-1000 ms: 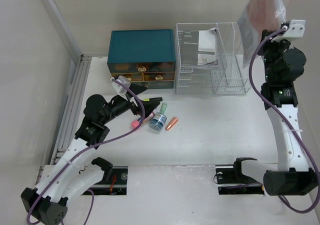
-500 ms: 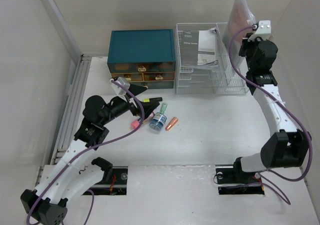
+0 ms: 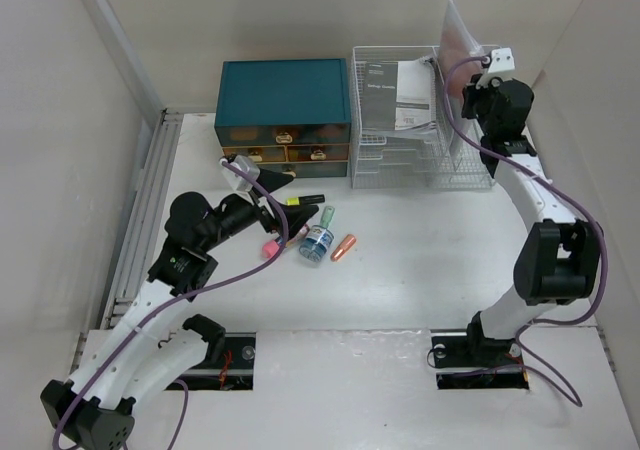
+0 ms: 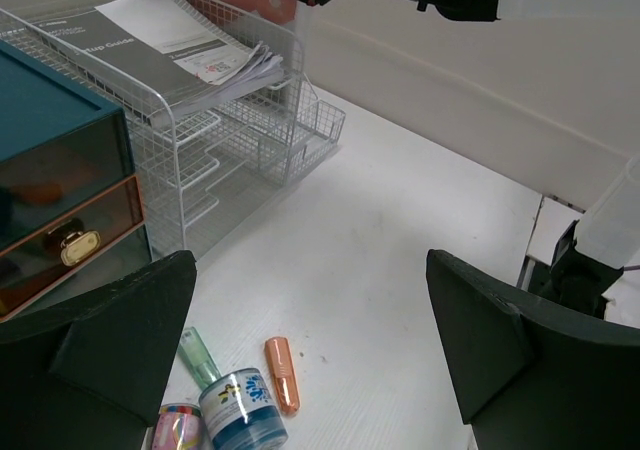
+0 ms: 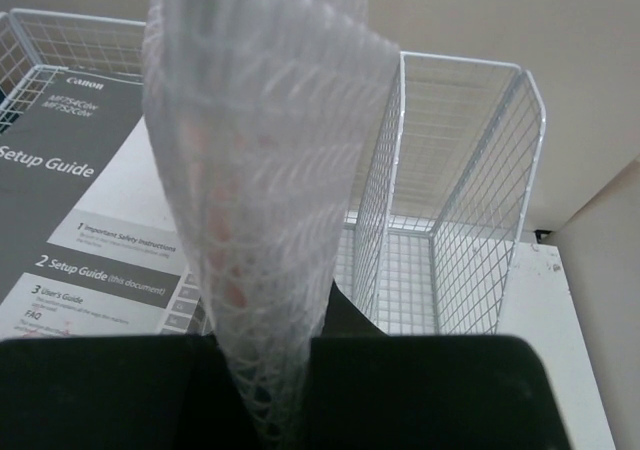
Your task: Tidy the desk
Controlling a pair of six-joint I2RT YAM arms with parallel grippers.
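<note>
My right gripper (image 3: 470,70) is shut on a white mesh pouch (image 3: 458,35) with pink contents, held upright over the wire organizer (image 3: 425,120). In the right wrist view the pouch (image 5: 265,170) rises from the gripper (image 5: 265,370), above the divider between the guide tray and the tall wire bin (image 5: 440,200). My left gripper (image 3: 292,202) hangs open above small items: a blue bottle (image 4: 243,415), an orange tube (image 4: 281,373), a green tube (image 4: 198,356) and a pink item (image 4: 178,427). Nothing is between the fingers of the left gripper (image 4: 310,360).
A teal drawer box (image 3: 285,100) stands at the back left, next to the wire organizer (image 4: 200,100). A Setup Guide booklet (image 3: 400,95) lies on the organizer's top tray. A yellow highlighter (image 3: 300,201) lies by the left fingers. Walls close in on the left and at the back.
The right arm has swung left and down with the pouch, from beyond the organizer's right side to over it. The left arm and the small items have not moved.
</note>
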